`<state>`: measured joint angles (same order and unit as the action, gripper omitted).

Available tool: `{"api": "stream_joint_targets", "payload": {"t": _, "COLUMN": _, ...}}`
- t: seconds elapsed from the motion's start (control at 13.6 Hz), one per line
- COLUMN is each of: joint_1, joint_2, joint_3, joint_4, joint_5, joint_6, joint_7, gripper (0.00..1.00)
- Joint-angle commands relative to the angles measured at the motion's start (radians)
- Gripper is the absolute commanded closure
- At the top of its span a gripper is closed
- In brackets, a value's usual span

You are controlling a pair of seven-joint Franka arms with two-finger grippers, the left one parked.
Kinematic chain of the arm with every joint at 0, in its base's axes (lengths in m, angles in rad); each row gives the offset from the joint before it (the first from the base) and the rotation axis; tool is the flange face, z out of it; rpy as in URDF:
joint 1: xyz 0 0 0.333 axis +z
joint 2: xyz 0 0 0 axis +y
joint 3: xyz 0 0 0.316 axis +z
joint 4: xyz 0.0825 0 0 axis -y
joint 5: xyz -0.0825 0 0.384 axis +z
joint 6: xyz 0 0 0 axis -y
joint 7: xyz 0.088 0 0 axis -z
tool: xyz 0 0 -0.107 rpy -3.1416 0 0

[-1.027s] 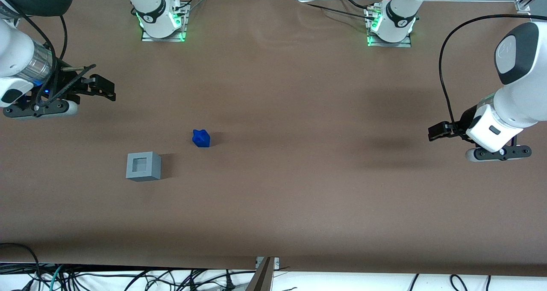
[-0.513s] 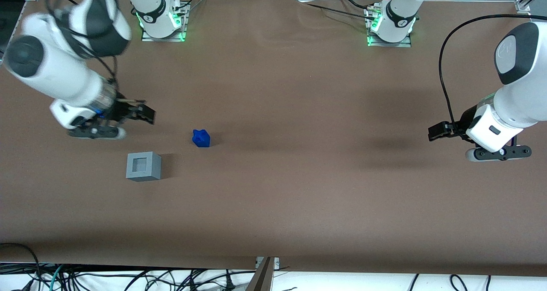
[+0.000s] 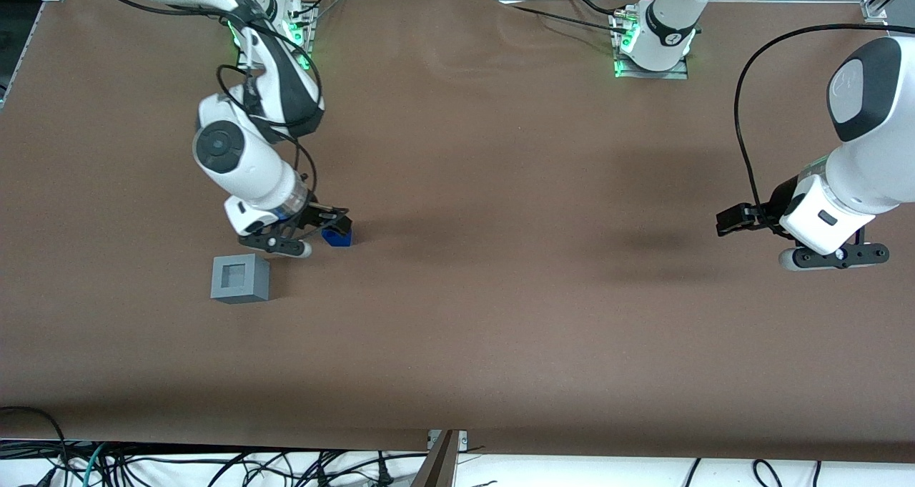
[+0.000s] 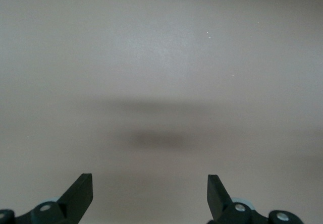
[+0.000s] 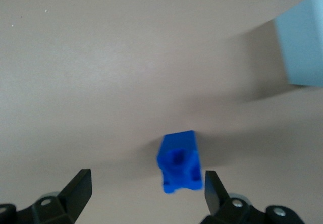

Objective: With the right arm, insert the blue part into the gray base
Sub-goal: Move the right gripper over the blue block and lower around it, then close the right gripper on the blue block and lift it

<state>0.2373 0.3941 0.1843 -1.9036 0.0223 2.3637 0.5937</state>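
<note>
A brown table (image 3: 500, 315) filled the front view, bare apart from two small objects near the working arm's end. The right arm (image 3: 246, 158), white with black joint sections and a silver wrist band, reached down from its base at the table's edge farthest from the front camera, its wrist bent over the table surface. The gray base (image 3: 240, 278), a light-grey cube with a square recess in its top face, stood on the table nearer to the front camera than the wrist, apart from it; one edge of the cube (image 5: 302, 47) also showed in the right wrist view. The gripper (image 3: 336, 224) hung well above the blue part (image 3: 337, 237), overlapping its upper edge in the front view. In the right wrist view the two black fingers (image 5: 76, 187) stood wide apart, with the gripper (image 5: 146, 186) holding nothing. The blue part (image 5: 180, 161) lay on the table well below the fingers, closer to one fingertip than to the other; it did not touch that fingertip. The blue part sat outside the gray base, near it but not touching.
</note>
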Motion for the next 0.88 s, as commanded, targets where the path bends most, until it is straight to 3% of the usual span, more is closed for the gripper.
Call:
{"api": "stream_joint_targets", "payload": {"t": 0.0, "joint_1": 0.005, "joint_2": 0.026, "joint_3": -0.003, "joint_4": -0.038, "joint_5": -0.042, "joint_6": 0.103, "joint_7": 0.025, "gripper": 0.01}}
{"api": "stream_joint_targets", "payload": {"t": 0.22, "joint_1": 0.005, "joint_2": 0.039, "joint_3": -0.005, "joint_4": -0.037, "joint_5": -0.108, "joint_6": 0.105, "joint_7": 0.025, "gripper": 0.01}}
{"api": "stream_joint_targets", "payload": {"t": 0.81, "joint_1": 0.005, "joint_2": 0.045, "joint_3": -0.006, "joint_4": -0.091, "joint_5": -0.168, "joint_6": 0.108, "joint_7": 0.034, "gripper": 0.01}}
